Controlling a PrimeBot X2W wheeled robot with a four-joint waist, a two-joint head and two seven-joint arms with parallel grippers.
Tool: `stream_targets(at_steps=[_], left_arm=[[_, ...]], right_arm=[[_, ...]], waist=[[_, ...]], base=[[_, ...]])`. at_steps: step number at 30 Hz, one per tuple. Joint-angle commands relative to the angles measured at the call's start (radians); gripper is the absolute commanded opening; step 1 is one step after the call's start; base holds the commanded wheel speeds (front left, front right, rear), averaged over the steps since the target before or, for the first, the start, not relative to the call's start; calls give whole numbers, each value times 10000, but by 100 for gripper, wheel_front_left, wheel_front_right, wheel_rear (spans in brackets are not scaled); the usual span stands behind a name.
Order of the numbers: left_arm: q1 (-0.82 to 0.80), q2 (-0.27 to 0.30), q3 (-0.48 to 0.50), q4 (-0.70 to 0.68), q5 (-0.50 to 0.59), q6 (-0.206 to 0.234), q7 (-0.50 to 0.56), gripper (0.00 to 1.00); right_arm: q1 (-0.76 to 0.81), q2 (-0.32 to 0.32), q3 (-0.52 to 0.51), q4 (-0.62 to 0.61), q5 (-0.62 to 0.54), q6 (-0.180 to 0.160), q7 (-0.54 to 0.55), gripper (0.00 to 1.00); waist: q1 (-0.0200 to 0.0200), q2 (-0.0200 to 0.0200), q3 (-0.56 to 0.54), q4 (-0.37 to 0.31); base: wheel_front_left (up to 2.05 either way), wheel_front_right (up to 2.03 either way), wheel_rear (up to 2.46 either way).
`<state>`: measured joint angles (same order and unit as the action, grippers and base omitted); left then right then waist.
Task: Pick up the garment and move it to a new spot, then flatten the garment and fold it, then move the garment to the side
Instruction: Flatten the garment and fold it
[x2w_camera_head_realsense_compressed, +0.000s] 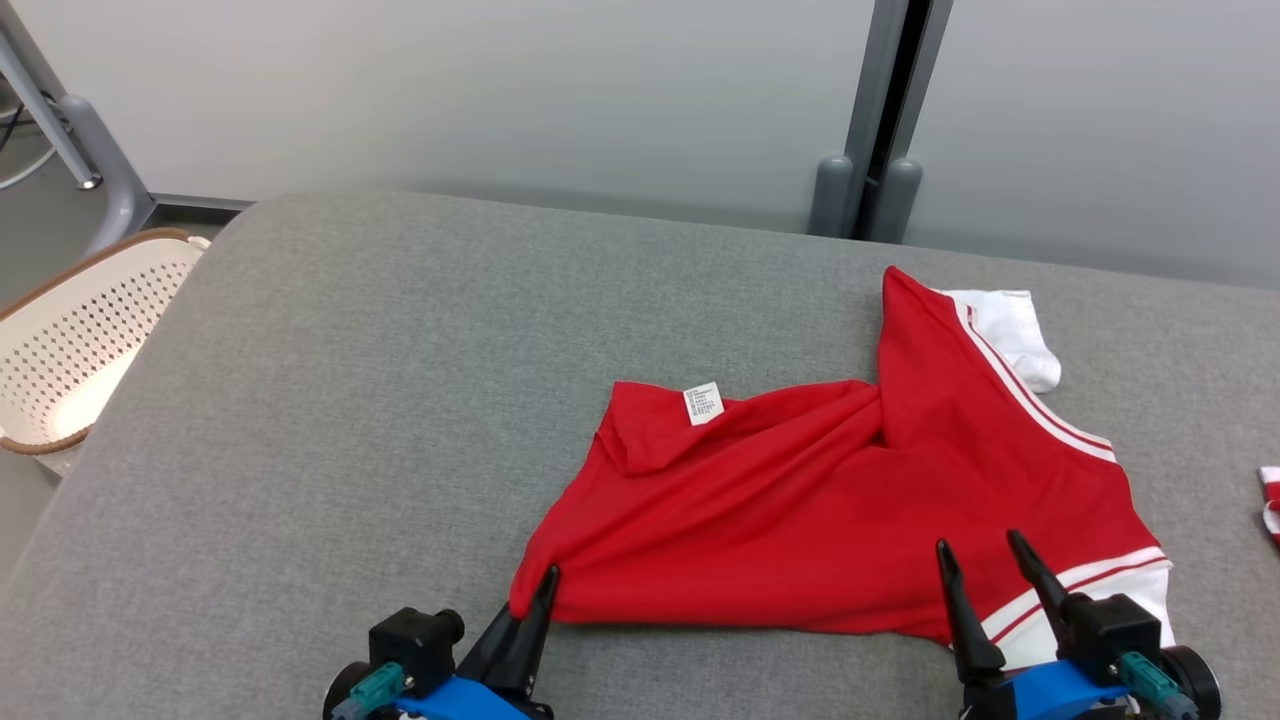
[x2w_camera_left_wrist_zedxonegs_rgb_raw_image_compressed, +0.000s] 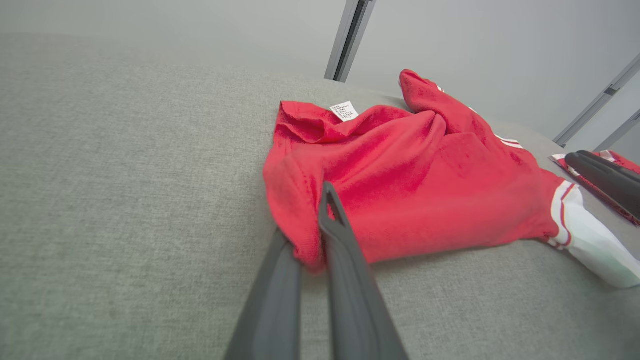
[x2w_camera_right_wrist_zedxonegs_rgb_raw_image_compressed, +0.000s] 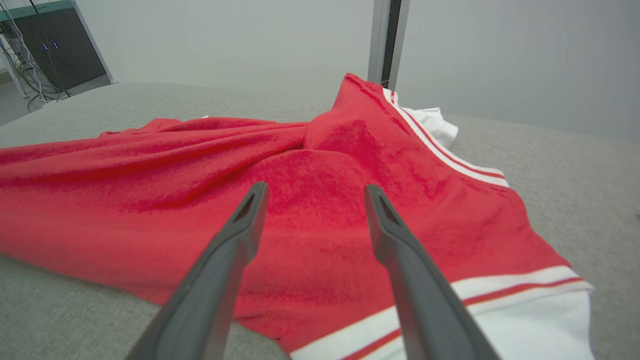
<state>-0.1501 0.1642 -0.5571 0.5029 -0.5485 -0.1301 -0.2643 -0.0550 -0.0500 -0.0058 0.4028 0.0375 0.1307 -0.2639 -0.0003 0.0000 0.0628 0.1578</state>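
1. A red garment (x2w_camera_head_realsense_compressed: 800, 500) with white striped trim lies crumpled on the right half of a grey fabric-covered table (x2w_camera_head_realsense_compressed: 350, 350). Its white label (x2w_camera_head_realsense_compressed: 703, 403) is turned up near the far-left fold.
2. The left claw (x2w_camera_head_realsense_compressed: 540, 590) is clamped on the garment's near-left corner, with red cloth pinched between its two dark fingers above the table.
3. The right claw (x2w_camera_head_realsense_compressed: 976, 542) stands open, fingers spread over the garment's near-right part, just beside the white-and-red striped band. Its tips do not touch the cloth.
4. A pale perforated basket (x2w_camera_head_realsense_compressed: 70, 340) sits off the table's left edge. A second red-and-white piece of cloth (x2w_camera_head_realsense_compressed: 1270, 500) shows at the table's far right, apart from the garment.
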Motion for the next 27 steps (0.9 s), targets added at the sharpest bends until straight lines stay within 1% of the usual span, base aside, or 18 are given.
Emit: stream_targets(at_steps=[1,5,6,7,8,9,14,16,22,27], left_arm=[[48,73,135,-32,43,-6,0,0],[-158,21,452,46,-10,-6,0,0],[-311,4,515,130,-21,-8,0,4],[-479,8,589,242,-16,-6,-2,34],[-656,12,762,389,57,-6,-2,73],[-817,-10,986,605,137,-5,-2,100],[-1478,-308,2215,1114,772,529,0,100],[-1507,-384,2575,1189,1041,610,0,100],[-882,-593,3168,1336,1734,421,0,100],[-34,-782,3607,1139,2109,261,0,100]], right_arm=[[21,-19,49,33,38,-1,-2,100],[-155,-19,239,54,52,-1,-2,100],[-185,-22,249,72,41,-1,-4,100],[-202,-19,266,88,38,-1,-2,100],[-191,-19,295,88,30,-1,-2,100],[-196,-18,293,110,29,-1,-2,100],[-211,-19,315,104,82,-1,-4,100],[-208,-17,288,62,103,-1,-2,100],[-127,-17,252,38,201,-1,-2,100],[127,-19,186,16,330,-1,-2,100]], waist=[[3,0,50,-28],[3,0,256,-297],[3,0,311,-381],[3,0,361,-462],[3,0,392,-538],[3,0,419,-603],[3,0,410,-899],[3,0,380,-971],[3,0,202,-1055],[3,0,-107,-1077]], base=[[0,0,0],[0,0,0],[0,0,0],[0,0,0],[0,0,0],[0,0,0],[0,0,0],[0,0,0],[0,0,0],[0,0,0]])
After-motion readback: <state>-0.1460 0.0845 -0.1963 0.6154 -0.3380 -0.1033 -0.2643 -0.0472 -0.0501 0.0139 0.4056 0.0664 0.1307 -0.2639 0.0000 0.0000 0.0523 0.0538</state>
